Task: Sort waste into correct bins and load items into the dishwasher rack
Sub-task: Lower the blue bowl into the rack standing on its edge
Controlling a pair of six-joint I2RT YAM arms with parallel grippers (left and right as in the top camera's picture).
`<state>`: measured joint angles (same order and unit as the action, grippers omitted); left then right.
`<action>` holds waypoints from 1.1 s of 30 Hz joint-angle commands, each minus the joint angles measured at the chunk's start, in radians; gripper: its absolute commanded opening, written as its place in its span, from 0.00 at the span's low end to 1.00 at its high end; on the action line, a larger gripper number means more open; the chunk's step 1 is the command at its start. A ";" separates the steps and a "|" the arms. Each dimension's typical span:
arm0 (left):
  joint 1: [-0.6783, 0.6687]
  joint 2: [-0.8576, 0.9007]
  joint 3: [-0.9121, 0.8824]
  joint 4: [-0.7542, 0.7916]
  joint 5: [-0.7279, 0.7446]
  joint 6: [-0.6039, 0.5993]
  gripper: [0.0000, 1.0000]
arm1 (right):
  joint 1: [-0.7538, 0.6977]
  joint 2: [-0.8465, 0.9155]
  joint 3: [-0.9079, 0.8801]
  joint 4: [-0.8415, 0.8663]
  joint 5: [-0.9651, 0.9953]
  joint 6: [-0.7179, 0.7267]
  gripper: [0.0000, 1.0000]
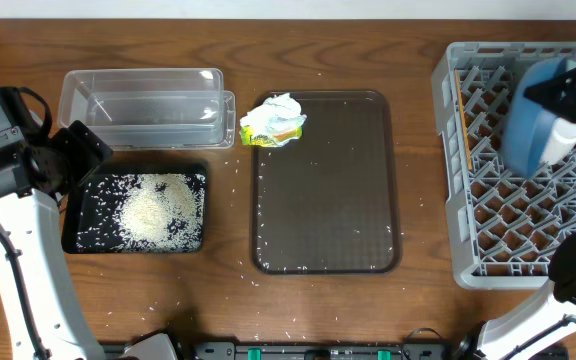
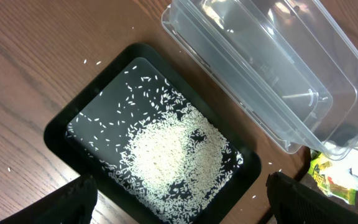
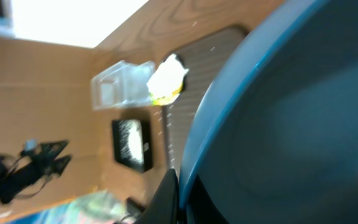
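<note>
Large dark-blue bowl (image 1: 534,112) above rack (image 1: 447,180), right fingers (image 3: 166,196) clamped on its rim, left fingers (image 2: 73,200) spread, empty

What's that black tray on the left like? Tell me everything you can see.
The black tray is shallow and rectangular with rounded corners, seemingly glossy plastic. It lies flat on the wooden table, close beside a clear tub. A heap of white rice sits in it, loose grains scattered around.

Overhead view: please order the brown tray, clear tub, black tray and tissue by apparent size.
1. brown tray
2. clear tub and black tray: they look alike, so no ranking
3. tissue
</note>
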<state>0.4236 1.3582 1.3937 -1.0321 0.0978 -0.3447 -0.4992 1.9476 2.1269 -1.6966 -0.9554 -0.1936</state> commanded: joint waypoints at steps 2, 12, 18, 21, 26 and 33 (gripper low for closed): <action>0.003 -0.003 0.009 -0.003 -0.005 -0.013 0.90 | 0.003 -0.012 -0.115 -0.002 -0.197 -0.155 0.01; 0.003 -0.003 0.009 -0.003 -0.005 -0.013 0.90 | -0.005 -0.012 -0.270 -0.002 -0.280 -0.227 0.01; 0.003 -0.003 0.009 -0.003 -0.005 -0.013 0.90 | -0.026 -0.045 -0.270 -0.002 -0.285 -0.222 0.01; 0.003 -0.003 0.009 -0.003 -0.005 -0.013 0.90 | -0.045 -0.089 -0.270 -0.002 -0.282 -0.211 0.01; 0.003 -0.003 0.009 -0.003 -0.005 -0.013 0.90 | -0.096 -0.183 -0.270 -0.002 -0.251 -0.197 0.01; 0.003 -0.003 0.009 -0.003 -0.005 -0.013 0.90 | -0.184 -0.248 -0.270 -0.002 -0.126 -0.161 0.01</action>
<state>0.4236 1.3582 1.3937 -1.0325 0.0978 -0.3447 -0.6506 1.7077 1.8553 -1.6970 -1.1240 -0.3767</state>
